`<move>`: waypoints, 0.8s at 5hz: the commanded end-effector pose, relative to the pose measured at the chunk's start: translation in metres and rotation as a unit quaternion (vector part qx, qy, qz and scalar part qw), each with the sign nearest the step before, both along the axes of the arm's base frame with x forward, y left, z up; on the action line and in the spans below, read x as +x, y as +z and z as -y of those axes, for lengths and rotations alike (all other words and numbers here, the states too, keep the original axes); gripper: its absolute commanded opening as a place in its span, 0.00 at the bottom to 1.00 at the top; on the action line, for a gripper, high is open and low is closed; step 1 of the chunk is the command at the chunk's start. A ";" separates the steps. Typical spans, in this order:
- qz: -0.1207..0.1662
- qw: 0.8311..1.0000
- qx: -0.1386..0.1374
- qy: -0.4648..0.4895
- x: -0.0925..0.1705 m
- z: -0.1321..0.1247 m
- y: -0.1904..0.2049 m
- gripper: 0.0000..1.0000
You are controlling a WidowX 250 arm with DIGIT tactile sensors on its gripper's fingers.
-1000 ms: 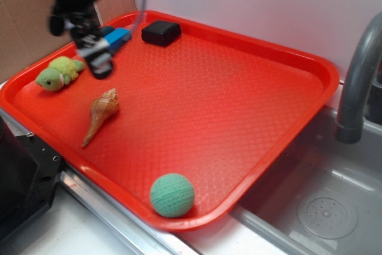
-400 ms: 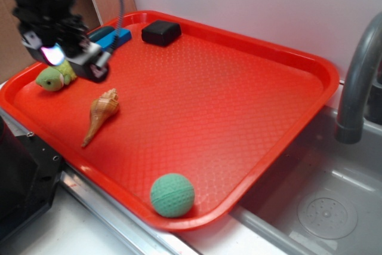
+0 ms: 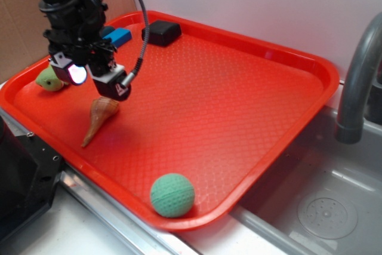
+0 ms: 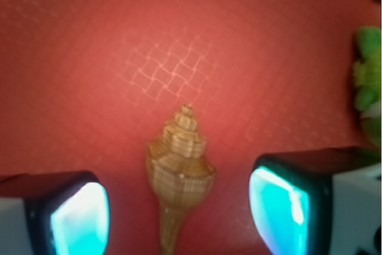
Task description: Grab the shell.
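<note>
Your gripper [image 3: 95, 82] hangs at the left of the exterior frame, directly over the shell [image 3: 99, 117], its 2 fingers [image 4: 80, 222] spread wide. In the wrist view the shell [image 4: 179, 174] lies on the red tray [image 3: 239, 106] at bottom center, between the fingers and touching neither; a green plush turtle [image 4: 367, 85] sits at the right edge

Nothing to read here: no lettering, labels, brand marks or numbers show on any surface in either the exterior view or the wrist view, except a small white logo-like mark on a black fingertip in the exterior view, too small to read, and the blur leaves any finer print impossible to make out.
</note>
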State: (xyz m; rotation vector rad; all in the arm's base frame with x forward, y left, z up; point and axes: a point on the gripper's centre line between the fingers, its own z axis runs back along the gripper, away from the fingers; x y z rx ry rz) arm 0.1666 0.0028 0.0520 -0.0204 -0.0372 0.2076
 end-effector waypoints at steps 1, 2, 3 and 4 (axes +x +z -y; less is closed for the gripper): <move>-0.026 1.000 -0.002 -0.001 0.001 0.005 -0.037 1.00; -0.035 0.999 -0.001 -0.004 0.002 0.007 -0.045 0.71; -0.024 1.000 -0.008 -0.005 0.003 0.008 -0.032 0.00; -0.005 0.999 -0.021 -0.040 0.012 0.006 0.003 0.00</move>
